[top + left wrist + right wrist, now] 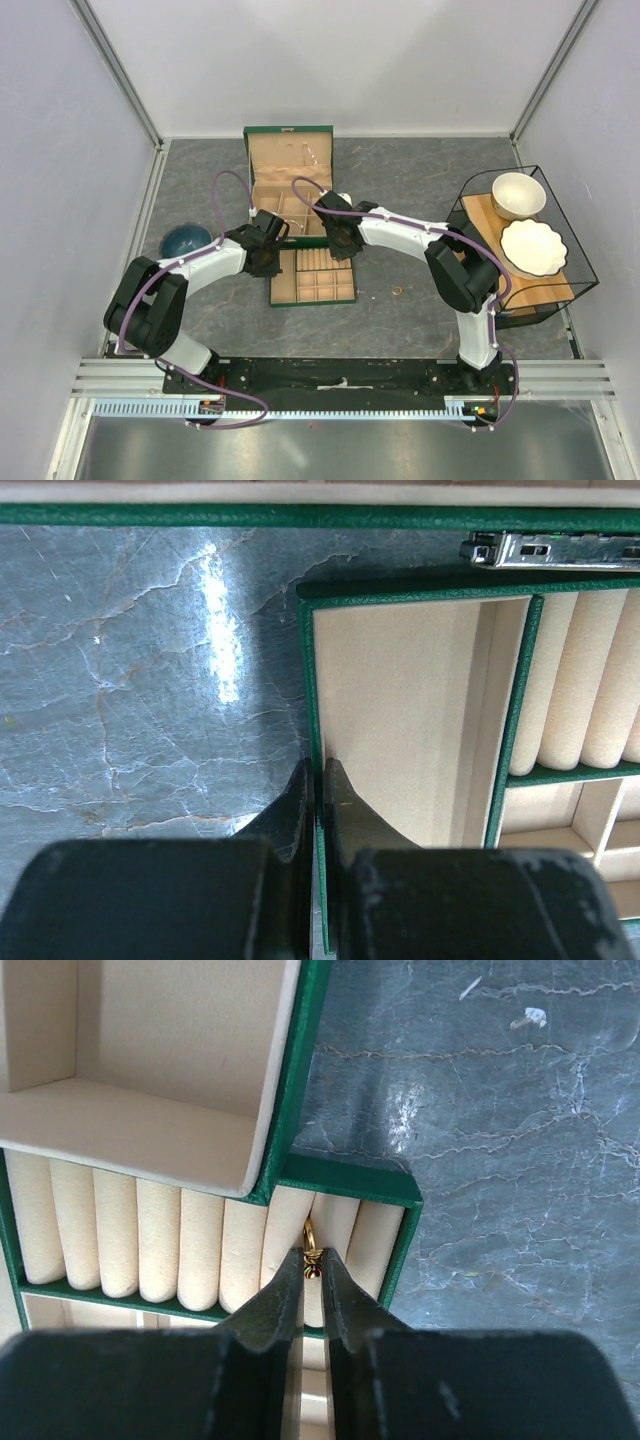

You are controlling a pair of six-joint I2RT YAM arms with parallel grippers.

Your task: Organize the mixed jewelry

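Observation:
A small gold ring (309, 1238) with a dark bead stands in a slot between the cream ring rolls (160, 1245) of the green tray (313, 277). My right gripper (313, 1262) is shut on the ring's beaded top; it also shows in the top view (341, 246). My left gripper (318, 776) is shut on the tray's green left wall (309, 680), one finger inside and one outside, and shows in the top view (272, 258). The open green box (288, 180) stands just behind the tray. The silver bangle lies in the open box.
A dark blue bowl (186, 240) sits behind the left arm. A black wire basket (520, 235) at the right holds a wooden board, a white bowl (518, 195) and a white scalloped plate (533, 247). A tiny piece (400, 291) lies on the table right of the tray.

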